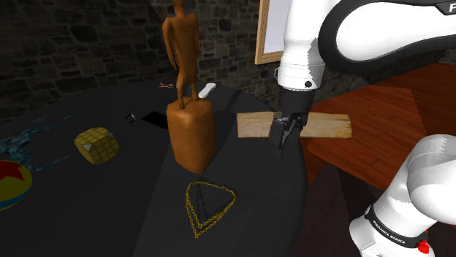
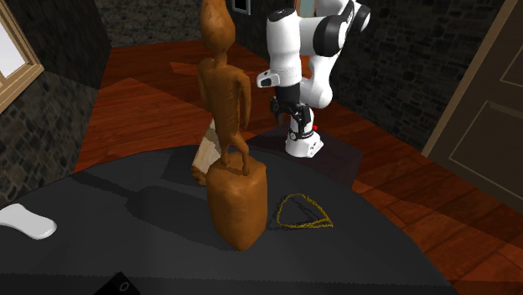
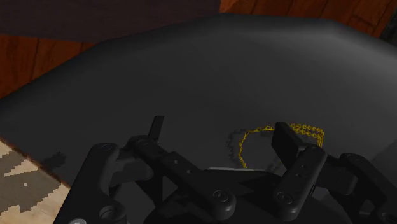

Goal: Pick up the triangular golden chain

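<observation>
My shoulder camera sits beside and a little behind my base (image 1: pixel 394 226). It looks down across the dark round table (image 1: pixel 109 212), with my arm rising at that view's right. The second exterior camera stands at the table's far side, low and close behind the wooden statue (image 2: pixel 228 126), facing back towards me. The wrist camera rides my hand and looks along my gripper (image 3: pixel 218 127) onto the tabletop from near. All three take in the golden chain (image 1: pixel 191 210), and both exterior views share the statue.

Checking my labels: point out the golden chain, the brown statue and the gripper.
golden chain (image 1: pixel 191 213), shoulder view, its left strand.
brown statue (image 1: pixel 191 135), shoulder view, its block base.
gripper (image 3: pixel 218 126), wrist view, midway between its open fingertips.
</observation>
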